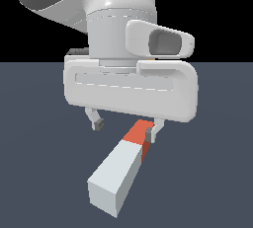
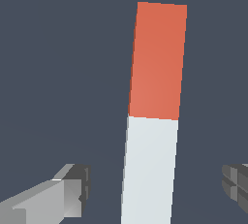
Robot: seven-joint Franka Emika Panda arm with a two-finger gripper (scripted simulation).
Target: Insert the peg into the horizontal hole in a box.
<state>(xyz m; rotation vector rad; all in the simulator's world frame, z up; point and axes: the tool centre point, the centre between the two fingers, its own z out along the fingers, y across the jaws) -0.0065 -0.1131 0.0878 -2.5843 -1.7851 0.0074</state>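
Note:
The peg (image 1: 121, 170) lies flat on the dark grey floor, with its pale grey-white part toward the camera and its red-orange end (image 1: 137, 133) farther back. My gripper (image 1: 125, 129) is open and hangs just over the peg near where red meets white. In the wrist view the peg (image 2: 152, 121) runs between the two fingertips (image 2: 72, 189), with clear gaps on both sides. My gripper (image 2: 155, 186) holds nothing. In the exterior view one fingertip (image 1: 152, 133) overlaps the red end's side. The box and its hole are out of view.
The dark grey floor (image 1: 39, 172) spreads all around the peg. The arm's white hand body (image 1: 131, 91) fills the upper middle of the exterior view and hides what is behind it.

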